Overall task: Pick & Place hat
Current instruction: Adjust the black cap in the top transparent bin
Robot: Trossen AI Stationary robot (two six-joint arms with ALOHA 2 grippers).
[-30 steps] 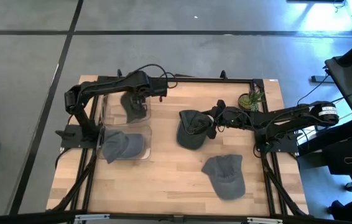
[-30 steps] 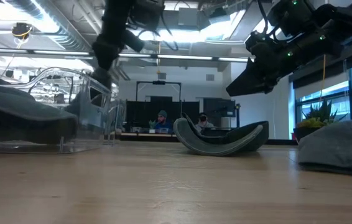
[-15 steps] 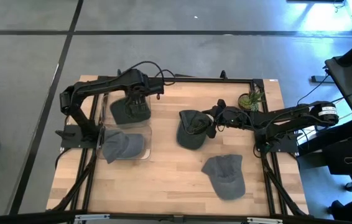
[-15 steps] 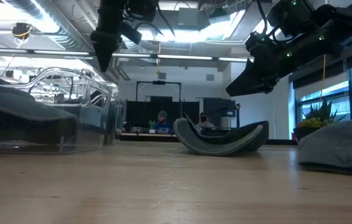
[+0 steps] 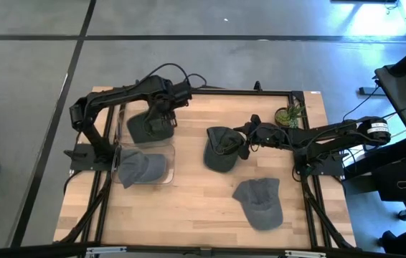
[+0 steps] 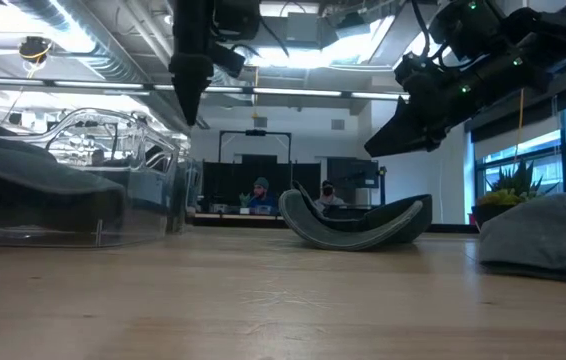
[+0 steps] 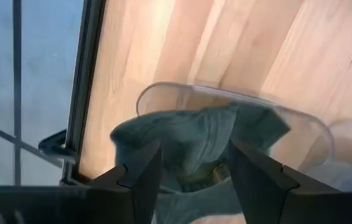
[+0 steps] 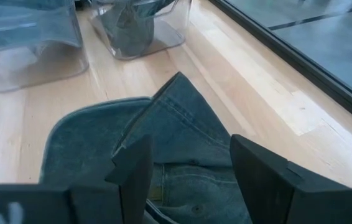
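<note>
Several grey denim hats lie on the wooden table. One hat (image 5: 149, 127) lies spread inside the far clear bin (image 7: 226, 93); my left gripper (image 5: 161, 113) hangs open above it, touching nothing, its fingers framing the hat (image 7: 188, 137) in the left wrist view. A second hat (image 5: 142, 166) sits in the near clear bin. A third hat (image 5: 221, 150) rests upside down on its crown at the table's middle (image 6: 358, 225). My right gripper (image 5: 240, 147) hovers open above that hat's right side (image 8: 101, 143), clear of it in the low view (image 6: 388, 135).
A fourth hat (image 5: 259, 202) lies on the table near the right front. A small potted plant (image 5: 289, 115) stands at the far right corner. A black frame edges the table. Bare wood lies between the bins and the middle hat.
The left gripper has let go of the hat it held bunched over the far bin. The hat has dropped in and now lies spread wider. The gripper has shifted a little toward the table's right. The right arm has kept still.
</note>
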